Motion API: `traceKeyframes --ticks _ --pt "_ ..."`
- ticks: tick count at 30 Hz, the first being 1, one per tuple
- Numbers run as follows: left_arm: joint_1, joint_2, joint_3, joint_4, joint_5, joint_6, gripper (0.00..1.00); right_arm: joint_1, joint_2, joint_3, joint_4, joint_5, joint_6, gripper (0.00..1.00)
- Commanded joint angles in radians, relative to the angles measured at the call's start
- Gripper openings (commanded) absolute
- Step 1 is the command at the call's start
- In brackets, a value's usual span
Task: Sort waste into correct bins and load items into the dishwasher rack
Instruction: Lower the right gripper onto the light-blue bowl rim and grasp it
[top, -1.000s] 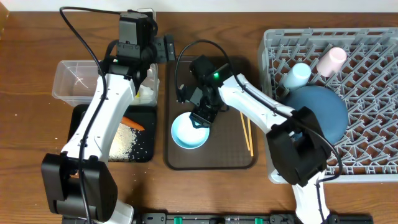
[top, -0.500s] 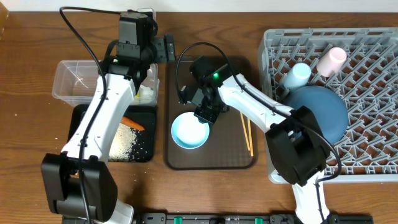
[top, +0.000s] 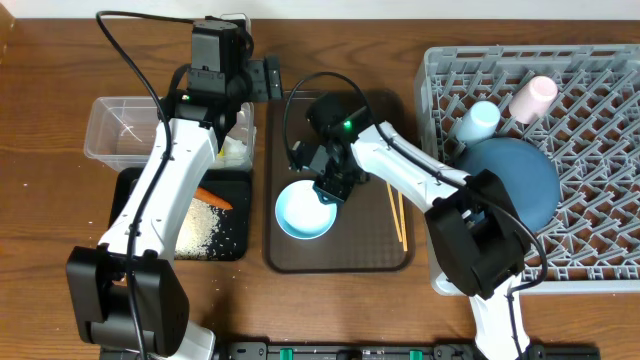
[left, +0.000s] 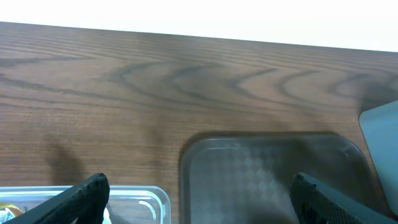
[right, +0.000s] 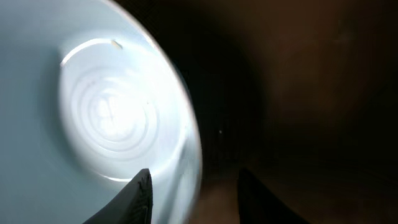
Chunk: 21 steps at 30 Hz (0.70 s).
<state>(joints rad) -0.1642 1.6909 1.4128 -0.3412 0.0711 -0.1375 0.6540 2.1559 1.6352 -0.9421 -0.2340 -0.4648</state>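
The white bowl with pale blue inside (top: 303, 213) sits on the brown serving tray (top: 340, 255). My right gripper (top: 330, 190) is open and straddles the bowl's rim. In the right wrist view one finger is inside the bowl (right: 112, 112) and one is outside, either side of the gripper's midpoint (right: 193, 193). Two chopsticks (top: 398, 220) lie on the tray's right side. My left gripper (top: 251, 69) is open and empty above the right end of the clear tub (top: 120, 130). White paper (top: 233, 150) lies in the tub. The carrot (top: 212, 197) and rice (top: 200, 225) are in the black tray (top: 235, 250).
The grey rack (top: 600, 110) at the right holds the dark blue plate (top: 520, 180), the light blue cup (top: 478, 122) and the pinkish cup (top: 533, 97). The left wrist view shows the tub's corner (left: 155, 199) and the serving tray (left: 267, 168).
My right gripper has hardly moved at the bowl's rim. The bowl and my left arm have not moved.
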Motion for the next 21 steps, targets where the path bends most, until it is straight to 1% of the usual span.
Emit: traceKeyframes --ticks 1,2,3,4,8,9,14,17,21 --pt "0.002 0.004 -0.002 -0.008 -0.013 -0.008 0.93 0.008 0.007 -0.028 0.016 -0.001 -0.008 0.36" --pt "0.002 0.004 -0.002 -0.010 -0.013 -0.008 0.93 0.007 0.007 -0.028 0.016 -0.001 -0.008 0.35" --pt "0.002 0.004 -0.002 -0.010 -0.013 -0.008 0.93 0.008 0.007 -0.028 0.016 -0.001 -0.009 0.32" --pt "0.002 0.004 -0.002 -0.011 -0.013 -0.008 0.93 0.008 0.007 -0.028 0.016 -0.001 -0.009 0.27" --pt "0.002 0.004 -0.002 -0.013 -0.013 -0.008 0.93 0.006 0.007 -0.028 0.023 0.007 -0.021 0.03" --pt "0.002 0.004 -0.002 -0.013 -0.013 -0.008 0.93 0.003 0.007 -0.028 0.027 0.016 -0.022 0.01" --pt "0.002 0.004 -0.002 -0.013 -0.013 -0.008 0.93 -0.014 0.002 -0.014 0.050 0.051 -0.006 0.01" --pt "0.002 0.004 -0.002 -0.013 -0.013 -0.008 0.93 -0.043 -0.016 0.035 0.051 0.050 0.040 0.01" --pt "0.002 0.004 -0.002 -0.013 -0.013 -0.008 0.93 -0.105 -0.055 0.106 0.038 0.052 0.045 0.01"
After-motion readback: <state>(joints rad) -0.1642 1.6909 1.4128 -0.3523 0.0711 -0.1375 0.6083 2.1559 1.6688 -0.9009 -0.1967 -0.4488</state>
